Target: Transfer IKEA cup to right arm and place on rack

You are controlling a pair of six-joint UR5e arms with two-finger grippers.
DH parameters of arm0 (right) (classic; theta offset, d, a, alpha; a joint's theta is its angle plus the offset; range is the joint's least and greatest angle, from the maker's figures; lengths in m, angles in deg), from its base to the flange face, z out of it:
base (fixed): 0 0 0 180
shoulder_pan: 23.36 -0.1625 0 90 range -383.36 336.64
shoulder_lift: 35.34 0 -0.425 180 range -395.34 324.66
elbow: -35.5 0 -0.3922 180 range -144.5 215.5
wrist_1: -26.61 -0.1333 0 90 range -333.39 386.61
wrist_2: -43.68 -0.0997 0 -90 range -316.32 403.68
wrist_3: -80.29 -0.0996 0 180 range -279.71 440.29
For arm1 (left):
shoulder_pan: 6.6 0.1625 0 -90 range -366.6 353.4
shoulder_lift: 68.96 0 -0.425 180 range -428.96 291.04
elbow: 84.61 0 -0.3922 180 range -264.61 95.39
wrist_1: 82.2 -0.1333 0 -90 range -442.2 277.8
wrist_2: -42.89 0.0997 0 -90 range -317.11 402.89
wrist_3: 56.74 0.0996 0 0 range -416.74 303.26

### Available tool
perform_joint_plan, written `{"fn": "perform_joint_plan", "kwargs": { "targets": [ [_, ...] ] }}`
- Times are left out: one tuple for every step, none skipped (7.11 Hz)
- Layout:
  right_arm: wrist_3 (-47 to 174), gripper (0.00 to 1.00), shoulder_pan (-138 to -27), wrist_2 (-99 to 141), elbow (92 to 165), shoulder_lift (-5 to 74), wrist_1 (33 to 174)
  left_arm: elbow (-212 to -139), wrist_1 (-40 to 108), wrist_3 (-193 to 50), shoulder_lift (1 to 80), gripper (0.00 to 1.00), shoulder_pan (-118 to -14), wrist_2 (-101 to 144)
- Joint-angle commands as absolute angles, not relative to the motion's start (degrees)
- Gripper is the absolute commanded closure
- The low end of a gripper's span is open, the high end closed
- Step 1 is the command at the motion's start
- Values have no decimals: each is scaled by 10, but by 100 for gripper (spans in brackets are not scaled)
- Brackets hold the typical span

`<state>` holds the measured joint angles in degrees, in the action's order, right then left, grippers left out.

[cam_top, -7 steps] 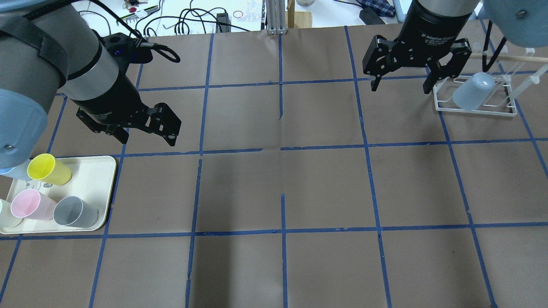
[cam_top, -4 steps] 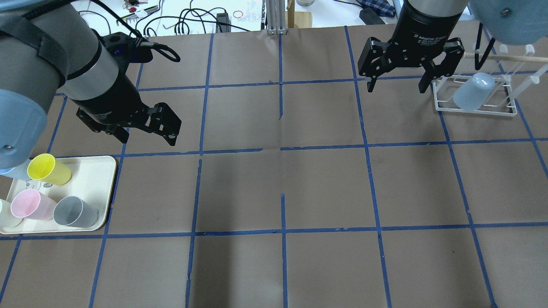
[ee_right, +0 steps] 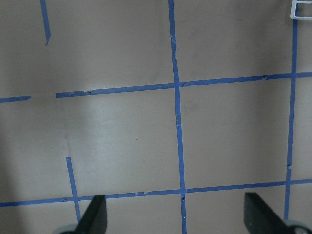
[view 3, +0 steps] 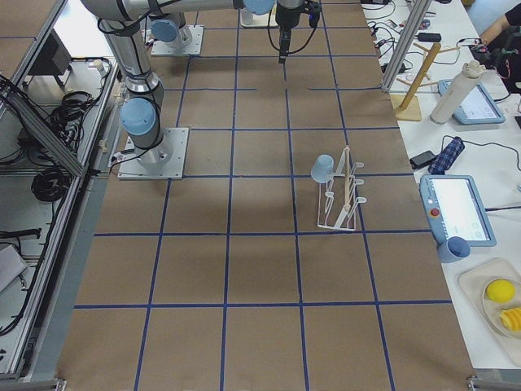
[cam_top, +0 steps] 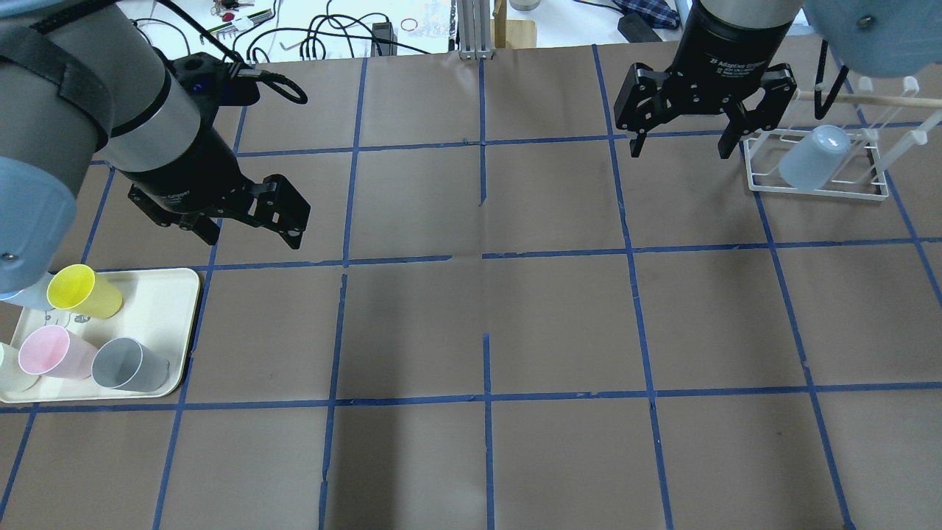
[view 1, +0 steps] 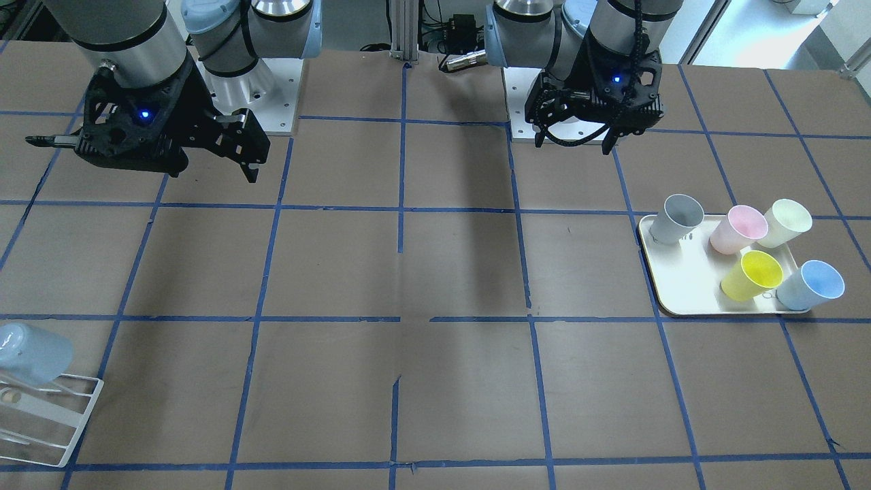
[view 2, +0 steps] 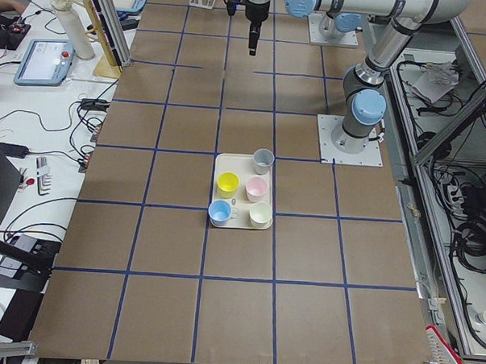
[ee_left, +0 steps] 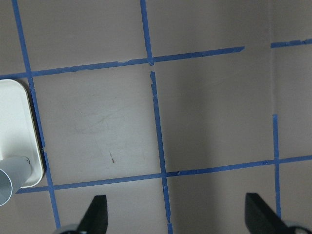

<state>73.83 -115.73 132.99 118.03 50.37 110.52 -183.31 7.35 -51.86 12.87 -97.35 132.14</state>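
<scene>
IKEA cup (cam_top: 813, 158) looks light, stiff thin plastic, slick and tapered, so pinch across wall near rim, gentle squeeze. Sits tilted on rack (cam_top: 817, 194), nothing holding it. Left gripper (cam_top: 252, 235) and right gripper (cam_top: 681, 147) both spread wide, empty. Count: one rack, one tray (view 1: 680, 292), five other cups on it.

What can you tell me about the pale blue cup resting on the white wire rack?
The pale blue cup is a plain tapered tumbler with no handle, and it looks like smooth plastic. It sits upside down and tilted on the white wire rack, with its closed base uppermost and its wider rim lower among the wires. Only the rack touches it. The right pincer hangs open high above the table, clear of the cup.
</scene>
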Motion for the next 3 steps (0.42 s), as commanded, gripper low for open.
{"fn": "perform_joint_plan", "kwargs": {
  "targets": [
    [739,0,-1157,1331,1181,503,1109,-1833,73,-521,128,0,-973,1321],
    [739,0,-1157,1331,1181,501,1111,-1833,72,-521,127,0,-973,1322],
    [740,0,-1156,1331,1181,501,1116,-1833,73,-521,123,0,-973,1324]
  ]
}}
